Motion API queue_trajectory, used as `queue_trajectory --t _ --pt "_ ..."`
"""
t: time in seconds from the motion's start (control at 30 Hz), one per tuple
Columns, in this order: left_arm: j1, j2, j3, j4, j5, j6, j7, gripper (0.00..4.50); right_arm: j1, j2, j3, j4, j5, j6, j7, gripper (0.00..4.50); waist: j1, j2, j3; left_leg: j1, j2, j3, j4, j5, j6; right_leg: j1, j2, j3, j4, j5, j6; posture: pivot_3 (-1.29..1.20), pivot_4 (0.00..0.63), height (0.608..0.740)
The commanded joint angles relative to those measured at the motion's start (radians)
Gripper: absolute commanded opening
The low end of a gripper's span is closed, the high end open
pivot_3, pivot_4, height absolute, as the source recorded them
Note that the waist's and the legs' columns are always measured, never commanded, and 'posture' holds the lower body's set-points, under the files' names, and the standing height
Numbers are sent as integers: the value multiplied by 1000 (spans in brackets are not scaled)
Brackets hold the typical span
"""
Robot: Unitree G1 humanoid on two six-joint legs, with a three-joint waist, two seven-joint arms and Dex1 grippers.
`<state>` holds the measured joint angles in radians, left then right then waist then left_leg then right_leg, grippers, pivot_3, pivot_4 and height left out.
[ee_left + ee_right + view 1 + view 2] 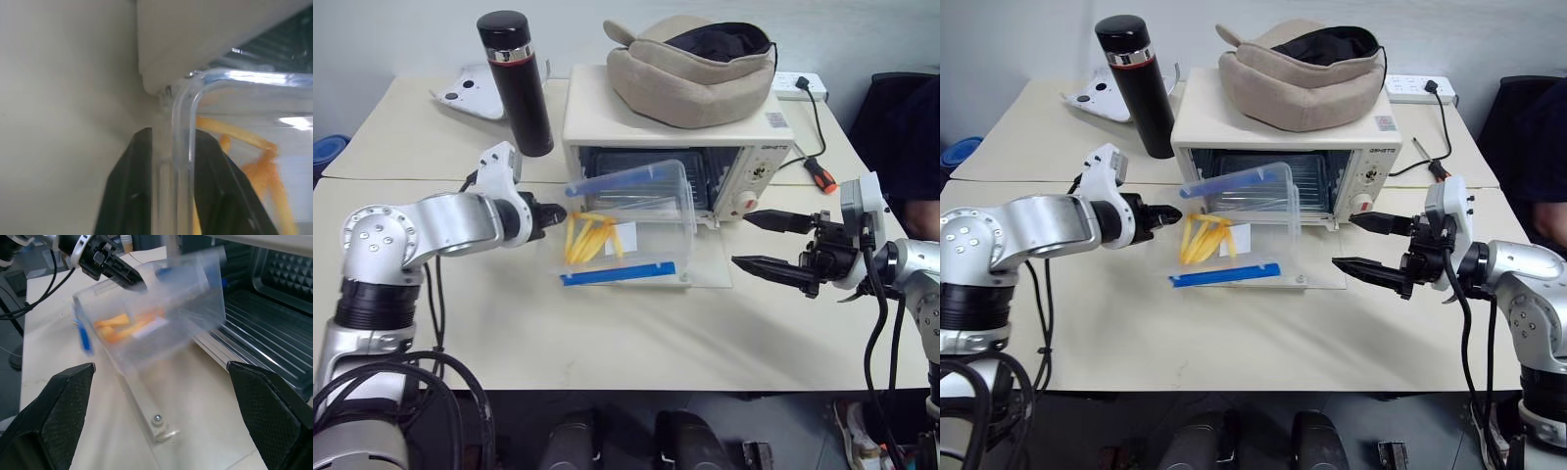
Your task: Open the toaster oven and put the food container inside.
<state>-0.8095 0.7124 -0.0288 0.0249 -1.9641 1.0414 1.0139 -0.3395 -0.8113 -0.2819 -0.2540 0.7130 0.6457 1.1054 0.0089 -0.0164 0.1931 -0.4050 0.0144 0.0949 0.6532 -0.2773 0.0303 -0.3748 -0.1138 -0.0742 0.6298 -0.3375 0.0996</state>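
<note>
With the toaster oven (677, 137) already open, the left claw (551, 212) pinches the tilted food container (631, 220) ahead of it, not yet inside; the right claw (773, 242) gapes empty.

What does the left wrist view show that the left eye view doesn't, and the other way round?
Left wrist view adds the food container's rounded clear corner, close by the toaster oven's bottom edge. Left eye view adds the black flask, the beige cushion on the oven, and the open right gripper. Shared: the container, its yellow food strips, the oven.
</note>
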Motion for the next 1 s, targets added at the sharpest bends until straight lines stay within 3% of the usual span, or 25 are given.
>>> queue_trajectory --t 0.03,0.13,0.33,0.53,0.57,0.63,0.77,0.9,0.97,1.0 --pt "-21 -46 15 2 -8 -25 34 2406 4 -7 -26 -23 1 -28 -25 4500 6 0 0 0 0 0 0 0 0 0 0 0 0 0 0 0 150 740" --pt "9 -65 51 -14 -8 -37 30 3257 15 -5 -31 -31 8 -27 -44 4500 10 0 0 0 0 0 0 0 0 0 1 0 0 0 0 0 150 740" --pt "64 -26 122 -80 -8 -13 -102 3257 29 -13 -30 -36 11 -28 -63 4500 13 0 0 0 0 0 0 0 0 0 1 0 0 0 0 0 150 740" --pt "149 107 273 -164 125 10 -556 3257 1 -14 -12 -40 41 3 -66 4500 10 0 0 0 0 1 -1 1 -1 0 3 0 0 0 0 0 150 740" --pt "168 126 301 -180 177 4 -666 3287 -3 -14 -9 -42 56 16 -62 4320 11 0 0 0 0 1 -1 1 -1 0 4 0 -1 0 0 0 150 740" --pt "217 152 367 -215 261 -17 -883 2890 -6 -14 2 -52 82 44 -54 3904 12 0 0 0 0 1 -1 1 -1 0 5 0 -1 0 0 0 150 740" --pt "382 259 414 -362 423 6 -1335 1830 -5 -5 41 -77 92 56 -41 2631 11 0 0 0 0 2 -3 0 -1 -1 6 0 -2 0 0 0 150 740" --pt "531 340 398 -449 599 -38 -1590 625 3 9 89 -98 101 62 -29 1257 8 0 0 1 1 3 -5 0 -2 -2 3 1 -3 0 -1 0 150 740" --pt "625 398 343 -522 766 -109 -1712 31 16 13 140 -124 92 63 -17 572 8 0 0 1 1 3 -5 0 -2 -2 3 1 -3 -1 -1 0 150 740" --pt "656 415 316 -545 837 -145 -1749 0 22 12 169 -134 75 55 -12 273 7 0 0 1 1 3 -5 0 -2 -2 2 1 -3 -1 -1 0 150 740"
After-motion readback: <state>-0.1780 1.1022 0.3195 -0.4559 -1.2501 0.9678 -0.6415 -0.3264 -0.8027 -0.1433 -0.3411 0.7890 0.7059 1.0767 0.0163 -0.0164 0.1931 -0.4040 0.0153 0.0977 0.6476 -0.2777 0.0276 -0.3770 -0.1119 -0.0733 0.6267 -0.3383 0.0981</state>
